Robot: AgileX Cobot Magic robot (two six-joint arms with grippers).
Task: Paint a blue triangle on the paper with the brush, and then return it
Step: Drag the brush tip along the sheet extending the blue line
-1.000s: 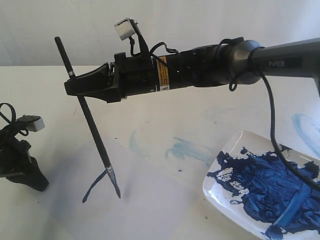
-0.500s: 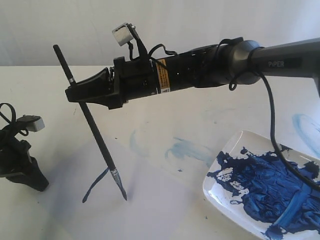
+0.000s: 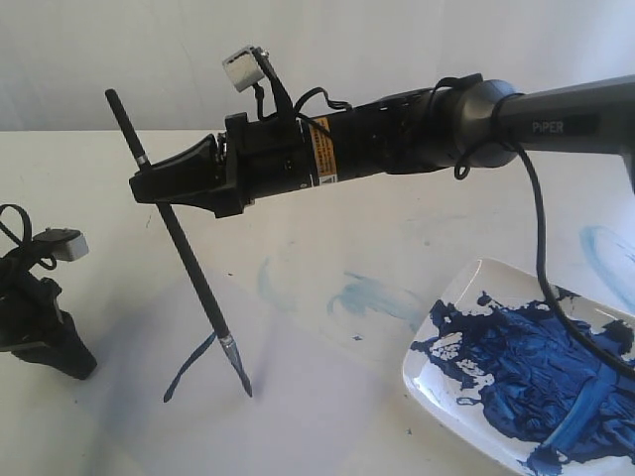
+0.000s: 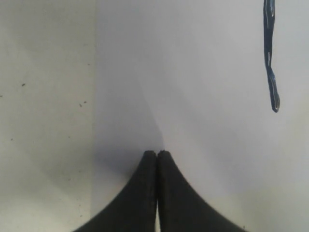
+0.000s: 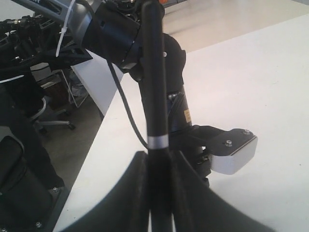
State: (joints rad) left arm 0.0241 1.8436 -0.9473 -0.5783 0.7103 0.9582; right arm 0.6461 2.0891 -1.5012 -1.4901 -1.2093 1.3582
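Exterior view is showing the right gripper (image 3: 149,184) clenching the brush (image 3: 187,253) and holding it tilted, its blue tip pointing down at the paper (image 3: 317,416) just right of a dark-blue stroke (image 3: 189,367). At the near left, the left gripper (image 4: 157,154) is resting on the table at the paper's left edge, fingers pressed together, grasping nothing. A paint-smeared plate (image 3: 425,385) is sitting at the near right.
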